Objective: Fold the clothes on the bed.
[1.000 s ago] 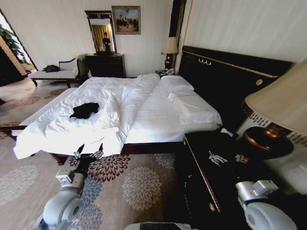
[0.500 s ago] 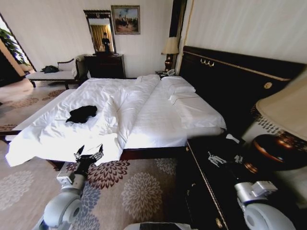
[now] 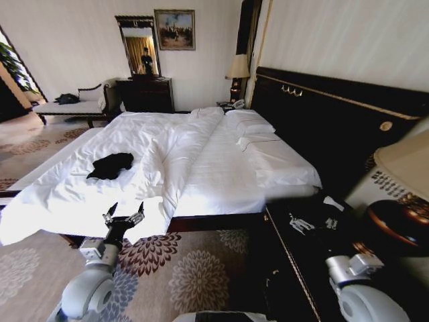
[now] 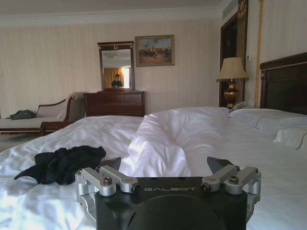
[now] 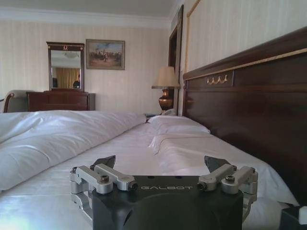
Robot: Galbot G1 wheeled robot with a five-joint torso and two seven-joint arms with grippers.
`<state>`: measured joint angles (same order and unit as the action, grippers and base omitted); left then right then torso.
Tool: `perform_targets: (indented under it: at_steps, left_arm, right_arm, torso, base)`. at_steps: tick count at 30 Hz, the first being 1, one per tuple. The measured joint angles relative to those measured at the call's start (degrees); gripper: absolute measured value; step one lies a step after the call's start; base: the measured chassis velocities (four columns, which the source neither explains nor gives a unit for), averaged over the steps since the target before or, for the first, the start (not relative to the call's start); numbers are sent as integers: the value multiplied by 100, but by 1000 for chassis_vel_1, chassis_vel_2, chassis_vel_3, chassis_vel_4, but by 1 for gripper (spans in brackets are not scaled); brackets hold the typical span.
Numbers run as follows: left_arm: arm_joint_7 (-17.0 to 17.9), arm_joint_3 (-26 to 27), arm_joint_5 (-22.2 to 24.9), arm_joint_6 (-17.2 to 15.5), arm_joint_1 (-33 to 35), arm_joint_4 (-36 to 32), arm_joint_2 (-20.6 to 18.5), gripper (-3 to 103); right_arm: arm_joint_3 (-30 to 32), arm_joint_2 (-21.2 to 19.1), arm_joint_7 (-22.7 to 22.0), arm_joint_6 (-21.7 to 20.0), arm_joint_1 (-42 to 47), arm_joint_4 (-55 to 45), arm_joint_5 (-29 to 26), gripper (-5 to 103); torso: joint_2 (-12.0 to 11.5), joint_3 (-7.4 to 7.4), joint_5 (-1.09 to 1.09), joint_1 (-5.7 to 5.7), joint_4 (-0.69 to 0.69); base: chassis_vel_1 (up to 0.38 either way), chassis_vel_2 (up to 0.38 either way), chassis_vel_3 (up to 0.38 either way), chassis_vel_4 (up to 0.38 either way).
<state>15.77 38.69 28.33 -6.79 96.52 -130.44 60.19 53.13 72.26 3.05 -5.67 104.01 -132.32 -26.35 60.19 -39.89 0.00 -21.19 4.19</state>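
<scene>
Crumpled, the black T-shirt [image 3: 110, 165] lies on the white duvet [image 3: 154, 144] near the bed's [image 3: 221, 181] left edge, bare duvet all around it. Left gripper [image 3: 123, 218] hangs at the near side edge, jaws spread; right gripper [image 5: 160, 168], jaws spread, faces the pillows [image 5: 175, 125].

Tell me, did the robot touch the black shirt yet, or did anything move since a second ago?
Only the camera view shifted as the robot moved; nothing was grabbed or let go. The black T-shirt lies crumpled in the same place on the bed. The left gripper stays open before the bed's edge, and the right gripper stays open too.
</scene>
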Motion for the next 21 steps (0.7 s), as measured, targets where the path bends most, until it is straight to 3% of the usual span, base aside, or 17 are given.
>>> perform_targets:
  at_steps: [21]
  left_arm:
    - [-60, -126, -50, 38, -74, -1, -36, 100]
  right_arm:
    - [-30, 57, -9, 11, 25, -4, 75, 100]
  torso:
    - [0, 0, 0, 0, 0]
  base:
    - [-102, 101, 101, -97]
